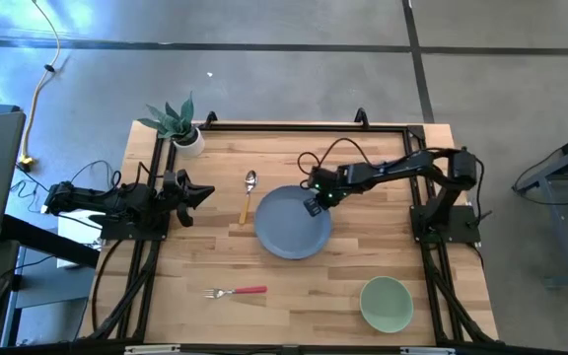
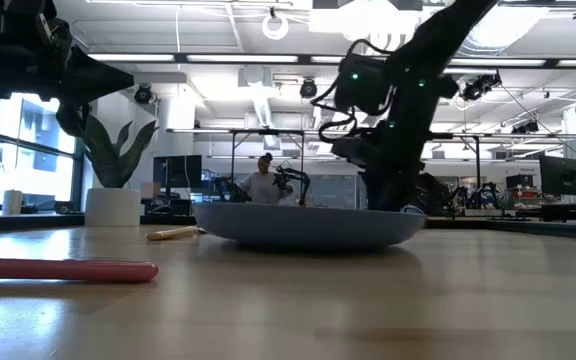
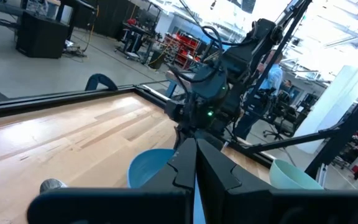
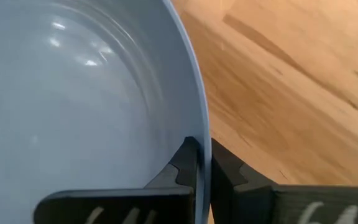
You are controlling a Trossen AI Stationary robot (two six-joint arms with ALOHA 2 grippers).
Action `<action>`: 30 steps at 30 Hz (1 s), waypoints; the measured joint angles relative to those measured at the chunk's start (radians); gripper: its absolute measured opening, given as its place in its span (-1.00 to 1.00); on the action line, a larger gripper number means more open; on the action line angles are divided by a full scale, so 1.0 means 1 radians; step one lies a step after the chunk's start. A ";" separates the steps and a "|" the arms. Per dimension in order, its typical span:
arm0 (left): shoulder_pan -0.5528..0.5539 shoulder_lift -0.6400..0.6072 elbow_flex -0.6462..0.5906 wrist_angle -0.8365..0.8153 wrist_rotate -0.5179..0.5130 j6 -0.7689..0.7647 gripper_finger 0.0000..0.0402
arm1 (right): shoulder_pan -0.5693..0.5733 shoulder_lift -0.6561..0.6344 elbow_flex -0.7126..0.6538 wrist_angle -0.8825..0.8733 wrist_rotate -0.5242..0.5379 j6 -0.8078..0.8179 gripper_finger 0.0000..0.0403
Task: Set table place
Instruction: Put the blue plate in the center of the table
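Observation:
A round blue plate (image 1: 294, 223) lies in the middle of the light-wood table (image 1: 215, 256). My right gripper (image 1: 316, 206) is at the plate's far right rim and is shut on it. My left gripper (image 1: 208, 191) is shut and empty above the table's left side, clear of everything. A spoon (image 1: 248, 194) with a wooden handle lies left of the plate. A fork (image 1: 237, 292) with a red handle lies near the front edge. A green bowl (image 1: 386, 303) stands at the front right. My right gripper pinches the plate's rim (image 4: 204, 127) at its far right side, one finger (image 4: 182, 165) inside the plate and the other outside. The fingers slant down from the table's right. In the low view the plate (image 2: 308, 226) sits about level, low on the table.
A potted plant (image 1: 180, 126) in a white pot stands at the far left corner. The black frame (image 1: 294, 126) runs along the table's edges. Bare wood lies between the fork and the bowl. A person (image 2: 263, 180) shows in the room behind.

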 joint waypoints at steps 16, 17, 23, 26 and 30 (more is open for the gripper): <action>0.000 0.000 0.000 0.000 0.000 -0.010 -1.00 | -0.002 -0.025 -0.005 -0.073 0.021 -0.028 -0.96; 0.000 0.000 0.000 0.000 0.000 -0.010 -1.00 | -0.002 -0.024 -0.004 -0.074 0.020 -0.030 -0.93; 0.000 0.000 0.000 0.000 0.000 -0.009 -1.00 | -0.006 -0.021 -0.005 -0.091 -0.003 -0.045 -0.63; 0.000 0.000 0.000 0.000 0.000 -0.009 -1.00 | -0.006 -0.020 -0.007 -0.096 -0.030 -0.048 -0.47; 0.000 0.000 0.000 0.000 0.000 -0.009 -1.00 | -0.006 -0.036 -0.007 -0.088 -0.040 -0.048 -0.30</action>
